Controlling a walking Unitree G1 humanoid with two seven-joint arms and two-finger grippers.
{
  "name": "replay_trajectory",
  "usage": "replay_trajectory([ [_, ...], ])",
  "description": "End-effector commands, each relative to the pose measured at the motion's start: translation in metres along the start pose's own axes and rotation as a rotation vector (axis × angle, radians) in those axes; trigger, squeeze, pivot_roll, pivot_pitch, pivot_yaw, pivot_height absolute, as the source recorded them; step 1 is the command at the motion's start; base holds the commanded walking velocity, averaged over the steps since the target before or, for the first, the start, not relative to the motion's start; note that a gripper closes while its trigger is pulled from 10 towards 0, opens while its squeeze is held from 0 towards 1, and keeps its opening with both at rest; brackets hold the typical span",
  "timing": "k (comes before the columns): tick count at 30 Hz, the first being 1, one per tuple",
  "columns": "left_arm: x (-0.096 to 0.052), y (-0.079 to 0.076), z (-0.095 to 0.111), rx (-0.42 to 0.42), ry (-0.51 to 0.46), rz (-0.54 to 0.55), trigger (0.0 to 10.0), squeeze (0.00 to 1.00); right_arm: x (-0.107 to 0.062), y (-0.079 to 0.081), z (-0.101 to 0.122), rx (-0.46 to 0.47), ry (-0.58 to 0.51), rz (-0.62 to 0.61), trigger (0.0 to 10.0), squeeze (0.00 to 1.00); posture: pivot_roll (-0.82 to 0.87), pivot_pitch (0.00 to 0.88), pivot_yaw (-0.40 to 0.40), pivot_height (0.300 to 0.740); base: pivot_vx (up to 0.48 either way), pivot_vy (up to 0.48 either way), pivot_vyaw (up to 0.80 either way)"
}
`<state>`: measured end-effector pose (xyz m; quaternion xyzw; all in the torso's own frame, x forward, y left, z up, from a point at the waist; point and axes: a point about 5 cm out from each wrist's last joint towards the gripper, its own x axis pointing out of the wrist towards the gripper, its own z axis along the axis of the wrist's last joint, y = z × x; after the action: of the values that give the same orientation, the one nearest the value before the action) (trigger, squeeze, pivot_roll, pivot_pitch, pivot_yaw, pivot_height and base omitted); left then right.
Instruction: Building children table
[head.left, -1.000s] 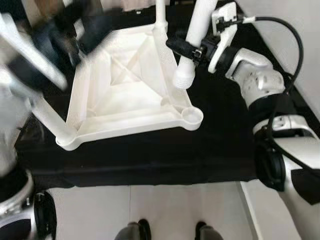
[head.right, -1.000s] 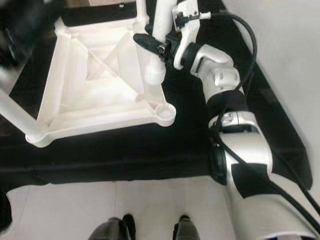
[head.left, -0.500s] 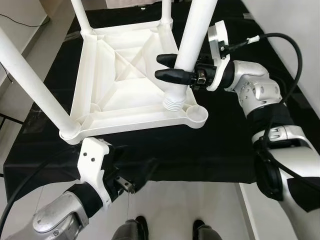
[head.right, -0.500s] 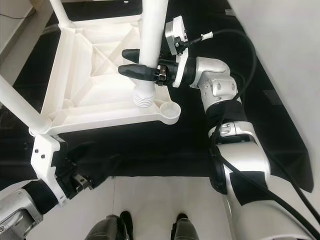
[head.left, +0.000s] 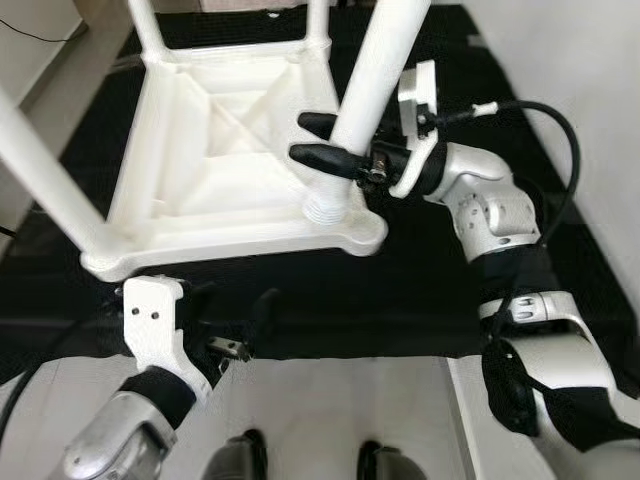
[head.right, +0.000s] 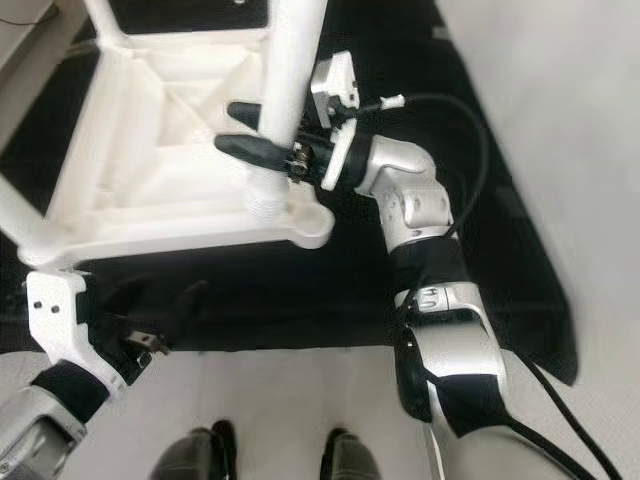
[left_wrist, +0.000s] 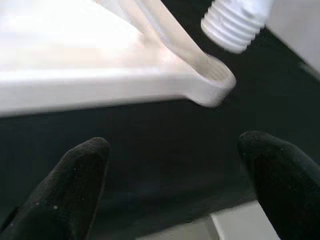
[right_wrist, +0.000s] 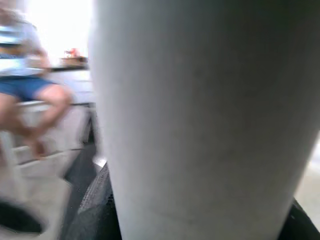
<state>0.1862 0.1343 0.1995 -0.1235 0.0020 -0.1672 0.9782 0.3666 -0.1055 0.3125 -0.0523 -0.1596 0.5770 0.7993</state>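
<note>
One white table top (head.left: 230, 160), inverted on black cloth (head.left: 420, 290), three legs fitted. Right claw (head.left: 325, 140) clamped on loose table leg (head.left: 375, 70), threaded end just above the empty corner socket (head.left: 365, 228). Left claw (left_wrist: 175, 175) spread open, empty, near the table top's front edge.

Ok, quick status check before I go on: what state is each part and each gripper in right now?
Table top: upside down on the black cloth, ribbed underside up.
Fitted legs: three standing in their corner sockets.
Loose leg: tilted, threaded end just above the table top, not yet seated.
Empty socket: open at the near right corner.
Right gripper: shut on the loose leg.
Left gripper: open, holding nothing, near the table top's front edge.
</note>
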Motion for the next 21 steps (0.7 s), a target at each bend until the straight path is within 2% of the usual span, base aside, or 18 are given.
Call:
replay_trajectory([
  [1, -0.001, 0.005, -0.006, 0.020, 0.016, 0.045, 10.0, 0.00, 0.006, 0.005, -0.002, -0.009, 0.003, -0.028, 10.0, 0.00, -0.06, 0.294, 0.010, 0.740, 0.000, 0.000, 0.00],
  [5, -0.001, 0.008, -0.010, 0.040, 0.025, 0.088, 10.0, 0.00, 0.011, 0.013, -0.006, 0.024, -0.001, -0.085, 10.0, 0.00, -0.06, 0.277, 0.002, 0.740, 0.000, 0.000, 0.00],
  [6, -0.002, 0.010, -0.012, 0.044, 0.027, 0.113, 10.0, 0.00, 0.014, 0.022, -0.009, 0.043, -0.010, -0.093, 10.0, 0.00, -0.06, 0.256, -0.006, 0.740, 0.000, 0.000, 0.00],
  [9, -0.002, 0.012, -0.014, 0.049, 0.028, 0.130, 10.0, 0.00, 0.016, 0.029, -0.011, 0.057, -0.016, -0.099, 10.0, 0.00, -0.06, 0.254, -0.007, 0.740, 0.000, 0.000, 0.00],
  [11, -0.006, 0.016, -0.021, 0.073, 0.040, 0.136, 10.0, 0.00, 0.014, 0.048, -0.020, 0.142, -0.068, -0.165, 10.0, 0.00, -0.06, 0.211, -0.013, 0.740, 0.000, 0.000, 0.78],
  [13, -0.006, 0.017, -0.022, 0.083, 0.042, 0.141, 10.0, 0.00, 0.013, 0.050, -0.022, 0.164, -0.082, -0.183, 10.0, 0.00, -0.06, 0.211, -0.013, 0.740, 0.000, 0.000, 0.78],
  [14, -0.006, 0.018, -0.024, 0.086, 0.044, 0.144, 10.0, 0.00, 0.013, 0.049, -0.025, 0.156, -0.059, -0.229, 10.0, 0.00, -0.06, 0.196, -0.010, 0.740, 0.000, 0.000, 0.00],
  [17, -0.005, 0.019, -0.025, 0.089, 0.043, 0.146, 10.0, 0.00, 0.013, 0.048, -0.027, 0.147, -0.039, -0.265, 10.0, 0.00, -0.06, 0.196, -0.010, 0.740, 0.000, 0.000, 0.00],
  [19, 0.000, 0.018, -0.025, 0.100, 0.022, 0.119, 10.0, 0.00, 0.010, 0.054, -0.022, 0.178, -0.105, -0.255, 10.0, 0.00, -0.07, 0.176, -0.002, 0.740, 0.289, 0.000, 0.60],
  [21, 0.001, 0.018, -0.025, 0.103, 0.019, 0.114, 10.0, 0.00, 0.010, 0.055, -0.020, 0.182, -0.119, -0.250, 10.0, 0.00, -0.07, 0.176, -0.002, 0.740, 0.289, 0.000, 0.60],
])
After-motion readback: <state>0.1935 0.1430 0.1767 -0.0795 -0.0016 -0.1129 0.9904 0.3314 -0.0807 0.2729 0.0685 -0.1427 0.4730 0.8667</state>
